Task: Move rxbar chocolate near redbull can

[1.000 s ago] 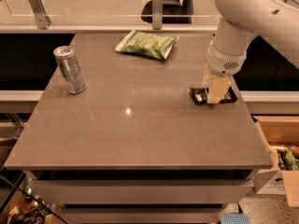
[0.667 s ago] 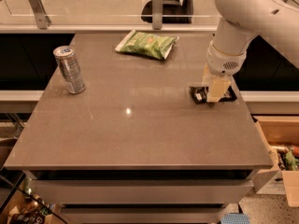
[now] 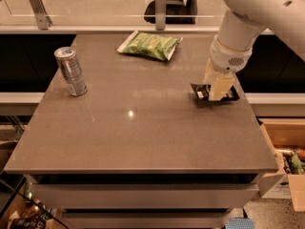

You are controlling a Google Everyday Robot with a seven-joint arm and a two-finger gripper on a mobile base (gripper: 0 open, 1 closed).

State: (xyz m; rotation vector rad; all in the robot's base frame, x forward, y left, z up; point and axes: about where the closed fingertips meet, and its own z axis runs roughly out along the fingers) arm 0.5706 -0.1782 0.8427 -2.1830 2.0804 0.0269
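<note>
Now the bench (image 3: 143, 142) holds the redbull can (image 3: 70, 71) well apart from the gripper (image 3: 217, 94), which is lifting the rxbar chocolate (image 3: 199, 90). I cannot tell how firm its grasp is; confirm the hold before lifting further.

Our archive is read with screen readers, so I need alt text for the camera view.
The robot's gripper is lifting the rxbar chocolate near the right edge of a brown table. The redbull can stands upright at the table's left side, well apart from the bar, and a green chip bag lies near the back edge.
</note>
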